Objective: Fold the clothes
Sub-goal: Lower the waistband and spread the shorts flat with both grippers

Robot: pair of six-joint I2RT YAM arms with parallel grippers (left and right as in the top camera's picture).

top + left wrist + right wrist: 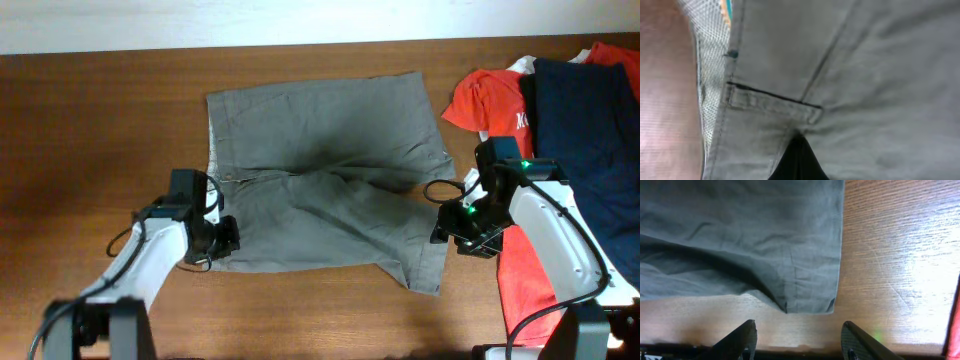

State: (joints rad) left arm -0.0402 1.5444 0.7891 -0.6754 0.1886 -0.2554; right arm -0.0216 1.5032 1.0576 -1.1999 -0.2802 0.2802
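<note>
While grey-khaki woven shorts lie on the brown wooden bench, only the right wrist view shows the right pincer spread beside their hem; the left pincer is shut.

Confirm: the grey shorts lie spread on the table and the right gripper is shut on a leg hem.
Wrong: the right wrist view shows the right gripper open, jaws apart, just short of the grey shorts, which do lie spread on the table.

Left pincer shut, navy garment cropped at edge
</note>
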